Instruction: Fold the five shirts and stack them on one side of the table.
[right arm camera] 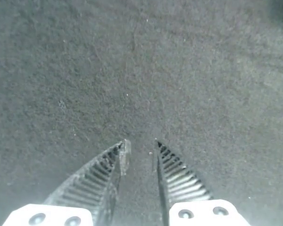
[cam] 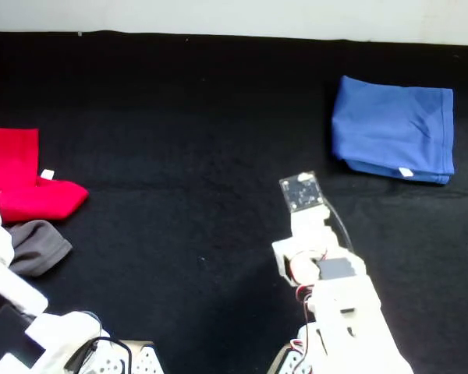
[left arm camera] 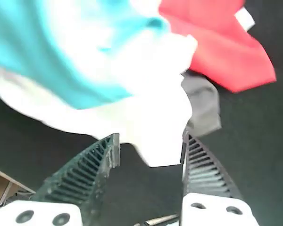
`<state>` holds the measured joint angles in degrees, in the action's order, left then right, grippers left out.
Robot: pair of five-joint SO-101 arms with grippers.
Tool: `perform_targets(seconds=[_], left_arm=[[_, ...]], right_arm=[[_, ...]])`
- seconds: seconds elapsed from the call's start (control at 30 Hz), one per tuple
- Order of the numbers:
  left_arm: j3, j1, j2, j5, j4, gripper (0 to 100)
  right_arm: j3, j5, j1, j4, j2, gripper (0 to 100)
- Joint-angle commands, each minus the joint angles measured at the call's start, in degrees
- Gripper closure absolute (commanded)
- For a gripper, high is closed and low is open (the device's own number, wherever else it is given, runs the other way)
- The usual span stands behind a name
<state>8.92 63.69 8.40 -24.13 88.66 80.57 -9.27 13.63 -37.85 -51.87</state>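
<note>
On the black tabletop (cam: 179,140), a crumpled red shirt (cam: 19,183) lies with a grey shirt (cam: 37,245), a white shirt (left arm camera: 151,117) and a teal shirt (left arm camera: 47,52) bunched just beside it. A folded blue shirt (cam: 394,128) sits well apart from it. The left jaws stand wide open near the red shirt, with the white shirt's edge between their tips. The right jaws, parted only slightly and holding nothing, hover over tabletop well apart from the red shirt.

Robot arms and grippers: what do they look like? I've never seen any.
Both arms are blocky white plastic. The right arm carries a small dark square board and red and black wires. The left gripper and right gripper each have two dark, ribbed, tapering fingers on a white base with screw holes.
</note>
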Motion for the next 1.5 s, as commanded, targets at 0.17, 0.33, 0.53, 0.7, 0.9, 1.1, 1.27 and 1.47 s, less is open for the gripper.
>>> perform_targets(seconds=[0.17,0.33,0.53,0.7,0.9,1.1,1.27,1.47], left_arm=[[2.1,4.3,-0.1,-0.6,-13.5,78],[2.2,4.4,-7.3,-0.6,-16.4,78],[2.2,3.1,-15.5,-0.6,-21.2,78],[2.2,1.4,-16.3,-0.6,-22.2,86],[7.9,-0.5,-15.4,-0.4,-21.8,99],[17.8,-7.5,-8.2,1.8,-13.1,99],[28.1,-21.7,0.4,4.0,-4.7,99],[36.5,-44.3,6.5,4.1,-2.0,99]], right_arm=[[6.4,1.8,3.4,8.4,-1.5,91.0],[6.5,1.8,3.4,8.5,-1.7,91.0],[6.5,1.8,3.5,8.5,-1.7,91.0],[6.5,1.7,3.5,9.0,-1.5,91.0],[6.7,1.8,3.5,10.1,-1.4,91.0],[6.8,1.8,3.5,10.2,-1.4,91.0],[6.8,1.8,3.5,10.2,-1.4,91.0],[6.8,1.9,3.5,10.2,-1.4,91.0]])
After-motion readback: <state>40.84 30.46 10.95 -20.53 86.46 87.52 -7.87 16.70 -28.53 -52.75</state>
